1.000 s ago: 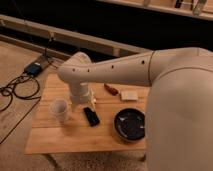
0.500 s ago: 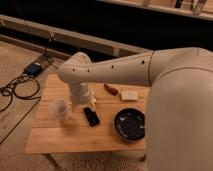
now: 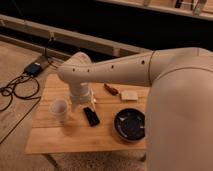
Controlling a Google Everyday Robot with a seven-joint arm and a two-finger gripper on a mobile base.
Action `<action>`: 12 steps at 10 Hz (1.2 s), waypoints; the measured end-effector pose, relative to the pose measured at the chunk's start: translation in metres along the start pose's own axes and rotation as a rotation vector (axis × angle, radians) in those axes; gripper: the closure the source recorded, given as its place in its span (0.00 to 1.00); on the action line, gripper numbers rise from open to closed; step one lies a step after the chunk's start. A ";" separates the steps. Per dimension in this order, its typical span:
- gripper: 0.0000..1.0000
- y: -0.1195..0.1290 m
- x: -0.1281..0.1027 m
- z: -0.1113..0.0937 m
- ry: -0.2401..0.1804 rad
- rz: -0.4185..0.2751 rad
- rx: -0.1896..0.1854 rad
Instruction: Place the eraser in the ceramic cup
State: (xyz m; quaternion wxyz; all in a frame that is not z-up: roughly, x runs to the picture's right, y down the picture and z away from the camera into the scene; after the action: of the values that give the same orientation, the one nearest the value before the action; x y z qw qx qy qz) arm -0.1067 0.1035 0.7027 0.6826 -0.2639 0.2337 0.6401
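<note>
The black eraser lies flat on the wooden table, just right of the white ceramic cup. The cup stands upright near the table's left side. My gripper hangs at the end of the white arm, between the cup and the eraser and just behind the eraser. The arm's wrist hides most of the gripper.
A dark round bowl stands at the table's right front. A pale flat block and a red-handled tool lie at the back. Black cables and a power box lie on the floor to the left.
</note>
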 end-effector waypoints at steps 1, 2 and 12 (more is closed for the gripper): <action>0.35 0.000 0.000 0.000 0.000 0.000 0.000; 0.35 0.000 0.000 0.000 0.000 0.000 0.000; 0.35 0.001 -0.004 0.007 -0.017 -0.056 -0.003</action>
State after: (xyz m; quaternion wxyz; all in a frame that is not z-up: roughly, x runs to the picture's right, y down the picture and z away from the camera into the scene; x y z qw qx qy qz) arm -0.1083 0.1049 0.7103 0.7017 -0.2661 0.2195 0.6234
